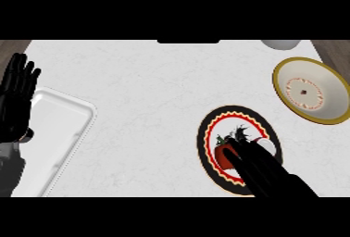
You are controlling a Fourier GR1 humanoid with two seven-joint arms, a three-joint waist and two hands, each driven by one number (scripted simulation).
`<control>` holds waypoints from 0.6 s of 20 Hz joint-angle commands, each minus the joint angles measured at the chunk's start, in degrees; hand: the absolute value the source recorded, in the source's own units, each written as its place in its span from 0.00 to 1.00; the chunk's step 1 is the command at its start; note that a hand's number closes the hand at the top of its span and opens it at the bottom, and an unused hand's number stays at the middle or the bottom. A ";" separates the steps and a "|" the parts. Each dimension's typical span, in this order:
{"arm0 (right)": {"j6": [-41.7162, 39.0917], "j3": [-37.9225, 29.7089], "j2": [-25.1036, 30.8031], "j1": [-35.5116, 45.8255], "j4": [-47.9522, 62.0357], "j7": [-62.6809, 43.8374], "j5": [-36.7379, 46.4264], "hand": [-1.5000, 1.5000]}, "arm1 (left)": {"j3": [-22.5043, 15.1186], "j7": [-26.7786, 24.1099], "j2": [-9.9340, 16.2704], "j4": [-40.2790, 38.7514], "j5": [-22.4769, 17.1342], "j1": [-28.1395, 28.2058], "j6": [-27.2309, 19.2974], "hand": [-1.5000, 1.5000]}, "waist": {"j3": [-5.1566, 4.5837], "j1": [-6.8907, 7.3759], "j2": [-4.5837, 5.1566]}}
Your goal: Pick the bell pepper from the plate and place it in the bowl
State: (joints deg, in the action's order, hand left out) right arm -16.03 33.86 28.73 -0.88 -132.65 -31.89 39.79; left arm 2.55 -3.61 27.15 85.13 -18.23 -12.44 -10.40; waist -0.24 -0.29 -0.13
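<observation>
A red bell pepper (223, 154) with a green stem lies on a plate (207, 134) with a black rim and a red zigzag ring, at the lower right of the counter. My right hand (258, 164) lies over the pepper, its fingers stretched across the top and hiding its right part; I cannot see whether they curl round it. A cream bowl (312, 90) with a yellow rim stands apart at the upper right. My left hand (16, 92) rests open at the left edge, fingers up.
A white rectangular tray (60, 132) lies at the left, beside my left hand. A grey round object (280, 44) shows at the counter's far edge, top right. A dark slot (188, 41) sits at the far edge's middle.
</observation>
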 commanded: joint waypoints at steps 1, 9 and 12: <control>-14.37 -1.68 4.39 1.93 -7.30 -8.98 -6.67 0.00 | -0.15 0.61 -0.37 1.10 0.34 -0.86 -0.21 0.50 | 0.05 0.31 0.07; -27.31 -8.04 -4.98 7.83 -5.39 -17.74 -13.57 0.00 | 1.51 -2.43 -2.51 -1.82 2.07 0.71 2.74 0.50 | 0.19 0.31 0.11; -26.30 -12.46 -5.71 10.44 3.61 -9.82 -12.96 0.00 | 2.34 -2.13 -3.15 -4.63 2.45 -1.73 4.26 0.50 | 0.22 0.29 0.19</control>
State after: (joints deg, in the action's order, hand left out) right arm -38.93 26.63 24.67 6.53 -132.05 -43.46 30.74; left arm 4.70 -4.26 25.38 83.33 -16.95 -13.25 -7.59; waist -0.05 -0.03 -0.01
